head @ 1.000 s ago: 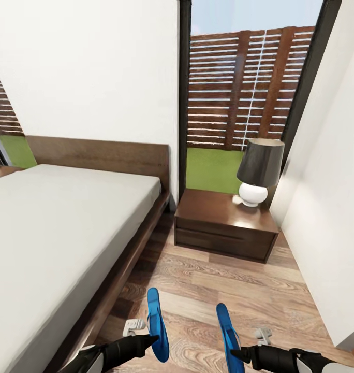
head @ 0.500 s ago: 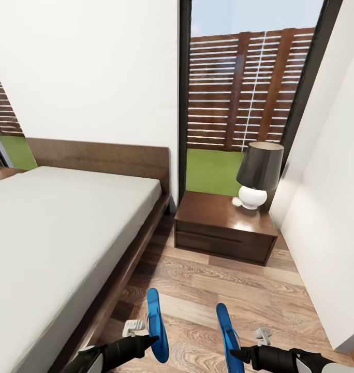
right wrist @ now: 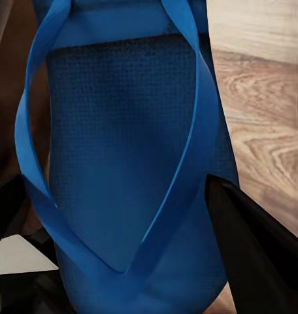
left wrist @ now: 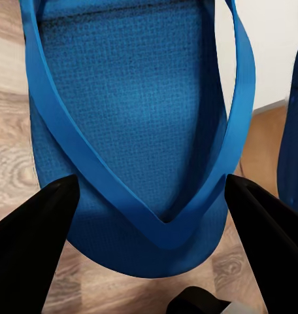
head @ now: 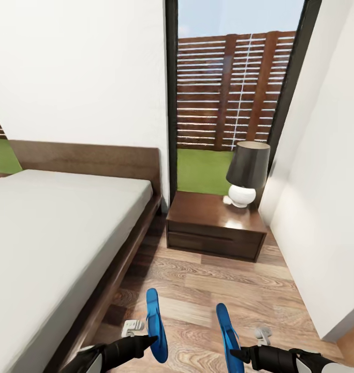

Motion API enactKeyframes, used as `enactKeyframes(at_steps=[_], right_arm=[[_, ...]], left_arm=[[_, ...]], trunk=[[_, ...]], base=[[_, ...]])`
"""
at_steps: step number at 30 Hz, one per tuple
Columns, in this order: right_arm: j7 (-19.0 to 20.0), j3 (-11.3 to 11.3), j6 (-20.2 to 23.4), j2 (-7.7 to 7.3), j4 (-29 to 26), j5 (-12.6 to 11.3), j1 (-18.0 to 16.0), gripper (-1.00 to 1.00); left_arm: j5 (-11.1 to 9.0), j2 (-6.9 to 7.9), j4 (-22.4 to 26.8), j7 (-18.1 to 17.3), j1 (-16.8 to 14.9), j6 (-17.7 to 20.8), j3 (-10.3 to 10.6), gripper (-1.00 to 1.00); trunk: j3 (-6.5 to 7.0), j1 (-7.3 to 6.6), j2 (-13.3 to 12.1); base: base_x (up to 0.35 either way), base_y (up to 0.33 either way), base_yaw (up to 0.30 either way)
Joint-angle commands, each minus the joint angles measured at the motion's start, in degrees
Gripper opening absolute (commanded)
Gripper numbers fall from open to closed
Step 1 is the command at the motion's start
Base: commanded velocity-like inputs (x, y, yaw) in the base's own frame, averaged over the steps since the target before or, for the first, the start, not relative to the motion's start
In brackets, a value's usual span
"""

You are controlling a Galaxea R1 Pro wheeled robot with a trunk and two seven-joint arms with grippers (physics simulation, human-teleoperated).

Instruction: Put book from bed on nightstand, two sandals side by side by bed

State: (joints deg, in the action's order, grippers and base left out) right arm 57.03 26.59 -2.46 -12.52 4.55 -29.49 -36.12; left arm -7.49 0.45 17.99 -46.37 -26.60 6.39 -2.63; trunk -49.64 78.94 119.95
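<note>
Evidently both sandals stand edgewise (lengthwise toward the nightstand).

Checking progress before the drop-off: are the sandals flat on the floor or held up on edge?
Held on edge. In the head view each hand, left and right, grips a sandal standing edgewise above the floor.

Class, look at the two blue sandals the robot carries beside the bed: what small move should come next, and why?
Probably lower both claws to the floor beside the bed. The left claw holds one sandal and the right claw the other sandal, both raised edge-up over bare wood floor right by the bed frame, already roughly parallel.
</note>
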Motion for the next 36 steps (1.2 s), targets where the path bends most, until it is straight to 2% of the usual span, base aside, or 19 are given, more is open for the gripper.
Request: enactKeyframes(at_steps=[1,15,18,20,21,23,25,27,29,36], right_arm=[[0.27,0.48,-0.18,0.04,0.19,-0.48,-0.09,-1.0],[-0.2,0.48,-0.18,0.04,0.27,-0.53,0.01,-1.0],[-2.2,0.48,-0.22,0.08,0.28,-0.56,1.04,-1.0],[-6.44,0.48,-0.24,0.13,0.28,-0.55,1.39,-1.0],[-10.06,0.48,-0.27,0.26,0.28,-0.51,1.67,-1.0],[-11.95,0.48,-0.74,0.98,0.24,-0.49,3.64,-1.0],[-12.78,0.48,-2.44,1.65,0.21,-0.48,5.38,-1.0],[-13.01,0.48,-3.87,1.83,0.2,-0.5,6.02,-1.0],[-13.03,0.48,-4.18,1.86,0.19,-0.49,6.15,-1.0],[-13.0,0.48,-4.21,1.83,0.19,-0.56,6.24,-1.0]], left_arm=[[-0.25,-0.01,0.02,-0.3,0.0,0.58,-0.27,-1.0],[-0.25,0.06,0.02,-0.28,0.21,-0.18,-0.27,-1.0],[-0.25,0.07,0.02,-0.27,0.43,-0.45,-0.27,-1.0],[-0.25,0.04,0.02,0.08,0.48,-0.72,-0.27,-1.0],[-0.25,-0.08,0.01,1.83,0.51,-0.8,-0.24,-1.0],[-0.17,-0.18,-0.89,5.02,0.94,-0.91,-0.23,-1.0],[-0.11,-0.13,-2.99,7.12,1.58,-2.4,-0.26,-1.0],[-0.08,-0.14,-4.7,7.81,1.86,-5.77,-0.21,-1.0],[-0.03,-0.15,-5.84,7.95,1.94,-7.2,-0.21,-1.0],[-0.16,-0.03,-6.96,8.25,1.99,-8.2,-0.26,-1.0]], trunk=[[-0.03,-0.01,0.02],[0.29,-0.01,0.02],[0.35,-0.01,0.02],[0.39,-0.01,0.02],[0.39,-0.01,0.02],[0.4,-0.01,0.02],[0.4,-0.01,0.02],[0.4,-0.01,0.02],[0.4,-0.01,0.02],[0.4,-0.01,0.02]], base=[[0.0,0.0,-0.233],[0.0,0.0,-0.225],[0.0,0.0,-0.216],[0.0,0.0,-0.213],[0.0,0.0,-0.213],[0.0,0.0,-0.212],[0.0,0.0,-0.206],[0.0,0.0,-0.202],[0.0,0.0,-0.2],[0.0,0.0,-0.206]])
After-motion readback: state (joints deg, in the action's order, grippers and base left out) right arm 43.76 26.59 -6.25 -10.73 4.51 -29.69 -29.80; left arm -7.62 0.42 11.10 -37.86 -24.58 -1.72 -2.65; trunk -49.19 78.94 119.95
